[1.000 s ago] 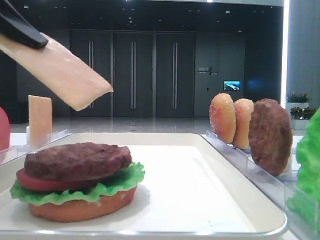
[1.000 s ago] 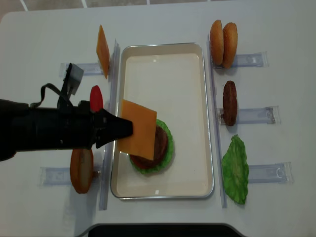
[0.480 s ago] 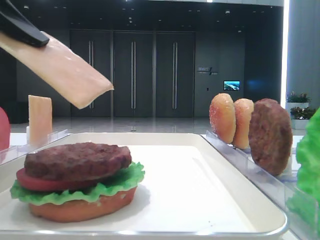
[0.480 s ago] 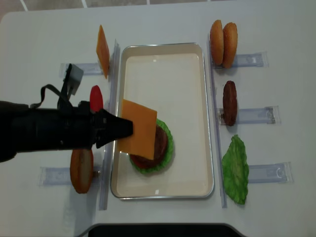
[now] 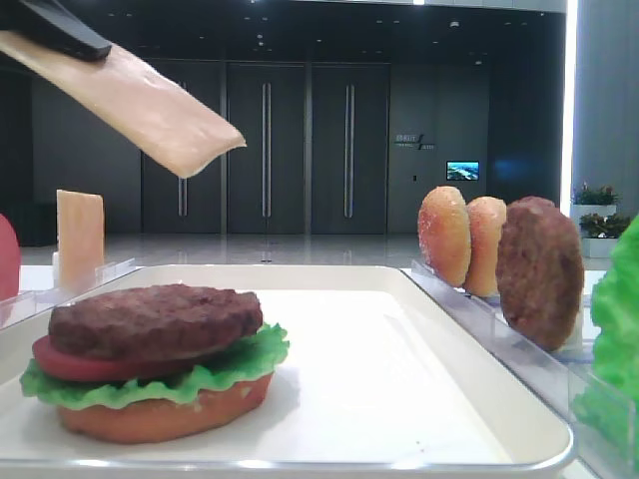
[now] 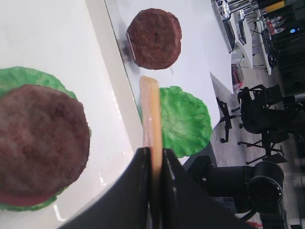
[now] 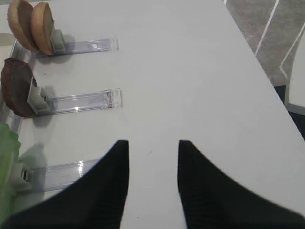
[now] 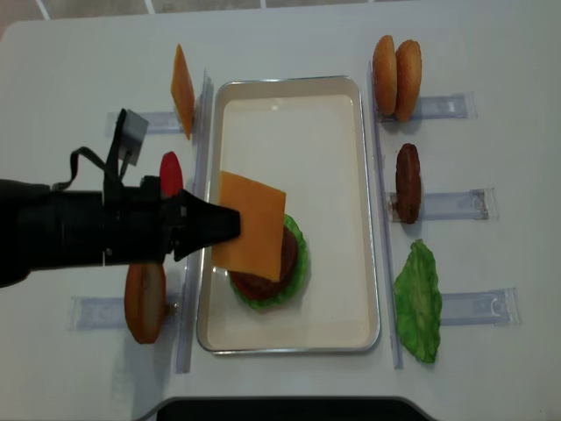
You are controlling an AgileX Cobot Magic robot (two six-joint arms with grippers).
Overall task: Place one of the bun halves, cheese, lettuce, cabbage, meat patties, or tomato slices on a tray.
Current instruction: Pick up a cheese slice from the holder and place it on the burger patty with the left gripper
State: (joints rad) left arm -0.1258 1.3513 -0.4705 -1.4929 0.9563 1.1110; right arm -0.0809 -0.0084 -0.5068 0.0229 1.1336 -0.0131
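On the tray (image 8: pixel 337 158), a stacked patty (image 8: pixel 282 254); above, left gripper (image 8: pixel 230 224) clamps cheese (image 8: pixel 254 224).

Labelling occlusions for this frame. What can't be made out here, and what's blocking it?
- Patty on the tray: overhead view, mostly covered by the held cheese.
- Left gripper: low front view, cut off by the top-left edge.
- Bottom bun: hidden from overhead by the stack above it.
- Standing lettuce: low front view, cut off by the right edge.
- Right gripper: wrist view only; open, nothing between its fingers.
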